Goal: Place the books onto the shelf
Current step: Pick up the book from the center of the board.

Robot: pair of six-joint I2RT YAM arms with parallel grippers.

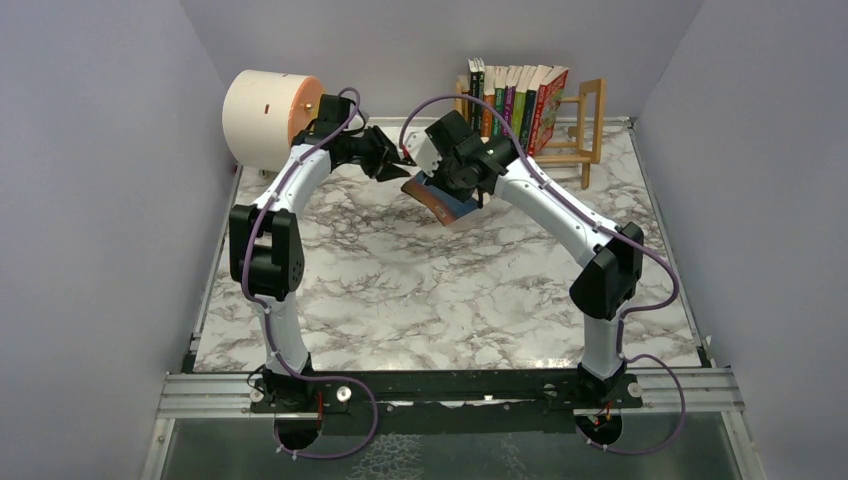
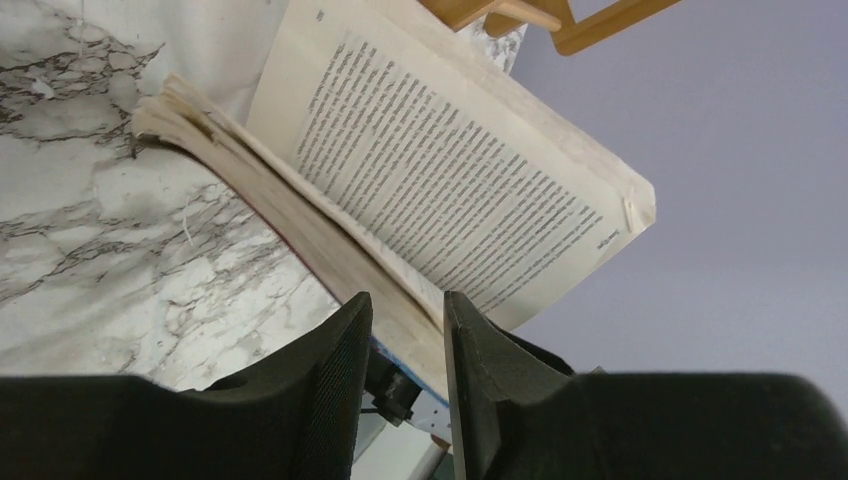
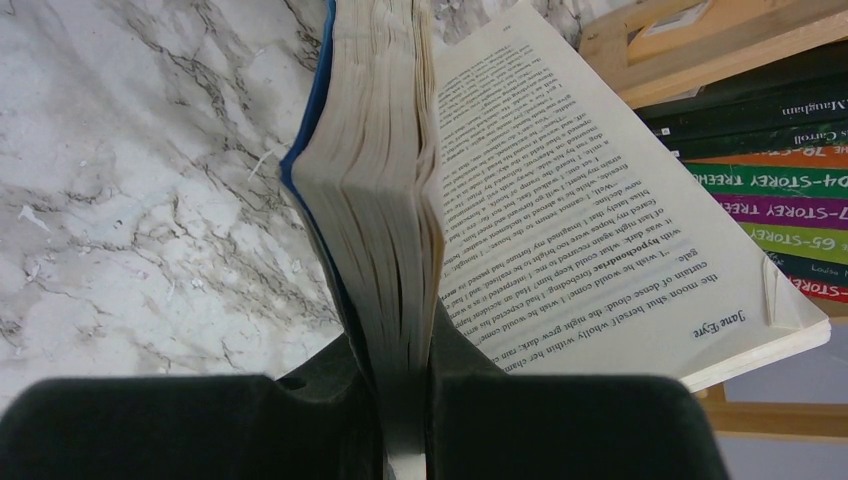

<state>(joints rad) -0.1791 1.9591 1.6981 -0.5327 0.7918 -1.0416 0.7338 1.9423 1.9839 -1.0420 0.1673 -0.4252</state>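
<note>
A blue-covered book (image 1: 445,198) hangs over the marble table (image 1: 400,290), tilted and fallen open. My right gripper (image 1: 455,183) is shut on its thick block of pages (image 3: 380,200); one printed page (image 3: 600,220) splays off to the right. My left gripper (image 1: 403,160) is at the book's left edge. In the left wrist view its fingers (image 2: 340,370) stand slightly apart astride the lower corner of the page block (image 2: 400,300), with a gap on the left side. The shelf (image 1: 590,120) stands at the back right with several books (image 1: 515,100) upright in it, leaning.
A cream cylinder with an orange face (image 1: 265,118) sits at the back left, just behind my left arm. Lilac walls close in the table on three sides. The shelf's wooden rails (image 3: 680,40) are close behind the held book.
</note>
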